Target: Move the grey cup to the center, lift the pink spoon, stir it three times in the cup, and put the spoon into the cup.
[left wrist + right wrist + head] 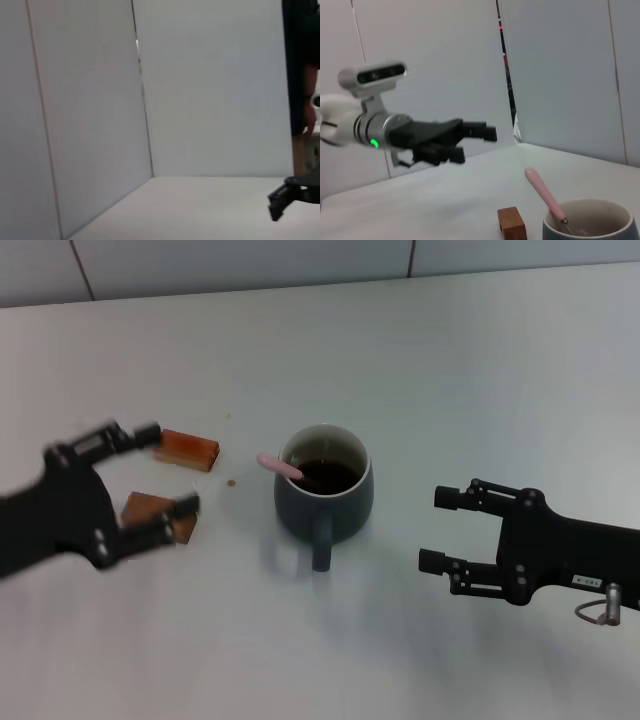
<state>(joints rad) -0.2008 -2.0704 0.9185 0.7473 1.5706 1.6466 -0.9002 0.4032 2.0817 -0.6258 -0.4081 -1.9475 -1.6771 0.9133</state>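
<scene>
The grey cup [324, 492] stands in the middle of the white table, handle toward me, dark liquid inside; its rim also shows in the right wrist view [590, 220]. The pink spoon [281, 467] rests in the cup, its pink handle leaning out over the rim on the left side [543, 194]. My left gripper [170, 470] hangs open left of the cup, above the wooden blocks, holding nothing. It also appears in the right wrist view [472, 142]. My right gripper [438, 530] is open to the right of the cup, apart from it.
Two brown wooden blocks lie left of the cup: one [189, 449] farther back, one [158, 513] nearer, partly under my left fingers. One block [512, 223] shows in the right wrist view. White wall panels stand behind the table.
</scene>
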